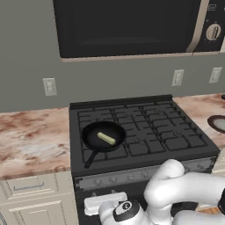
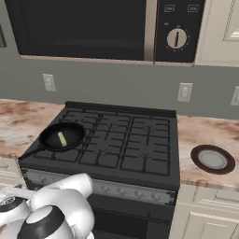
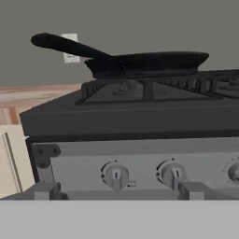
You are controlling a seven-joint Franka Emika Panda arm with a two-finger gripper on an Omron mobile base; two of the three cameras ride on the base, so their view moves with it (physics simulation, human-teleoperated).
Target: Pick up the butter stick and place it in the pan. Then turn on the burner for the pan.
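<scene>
Left base view: pale yellow rectangular butter stick [image 1: 106, 138] lies inside round black skillet pan [image 1: 104, 136] on front-left black grated burner [image 1: 105, 147].
Right base view: same.
Hand view: gripper [image 3: 119, 190] spread wide, empty, facing grey stove knobs [image 3: 115, 175]; pan above.

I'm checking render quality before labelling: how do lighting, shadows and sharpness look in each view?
Left base view: flat, even light, the butter stick stays legible in the black pan. Right base view: the same soft light, no glare on the microwave door. Hand view: stove knobs slightly soft, faint shadow under the stove top.
</scene>
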